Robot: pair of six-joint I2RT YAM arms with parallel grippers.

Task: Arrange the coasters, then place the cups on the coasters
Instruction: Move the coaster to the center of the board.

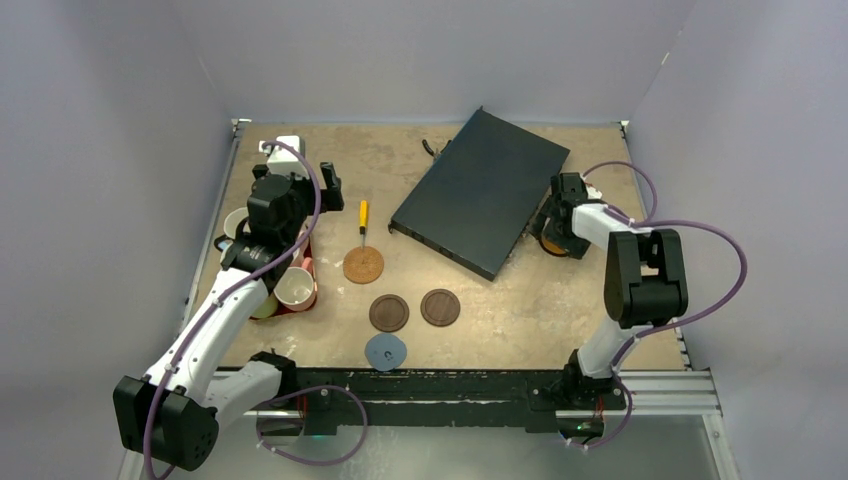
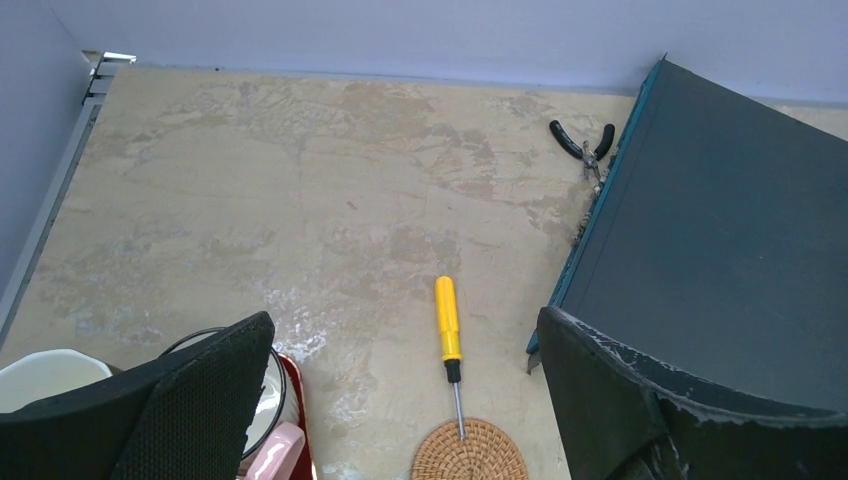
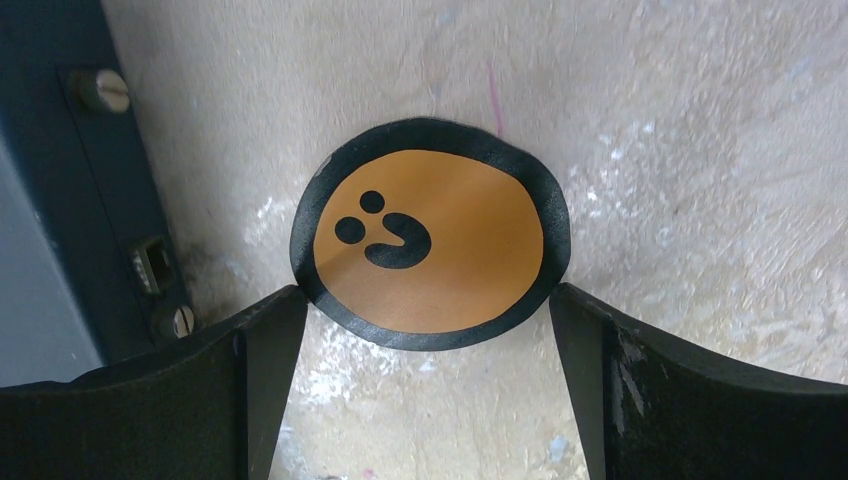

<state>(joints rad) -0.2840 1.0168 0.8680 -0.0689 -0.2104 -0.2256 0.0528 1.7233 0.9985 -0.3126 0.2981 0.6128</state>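
A tan cork coaster [image 1: 363, 264] [image 2: 470, 455] lies mid-table. Nearer the front lie two dark brown coasters [image 1: 389, 312] [image 1: 440, 307] and a blue-grey one [image 1: 386, 351]. An orange coaster with a dark rim [image 1: 553, 243] [image 3: 430, 235] lies at the right, beside the dark box. My right gripper [image 1: 552, 225] [image 3: 425, 295] is open, with its fingers on either side of this coaster's near edge. The cups [image 1: 296, 288] [image 2: 45, 370] are bunched on the dark red tray [image 2: 295, 390] at the left. My left gripper [image 1: 300, 185] [image 2: 402, 320] hangs open above them, holding nothing.
A large dark flat box [image 1: 480, 190] [image 2: 720, 240] lies slantwise at the back middle. A yellow screwdriver [image 1: 363, 215] [image 2: 448, 320] points at the cork coaster. Small pliers [image 2: 585, 145] lie by the box's far corner. Walls close in the table on three sides.
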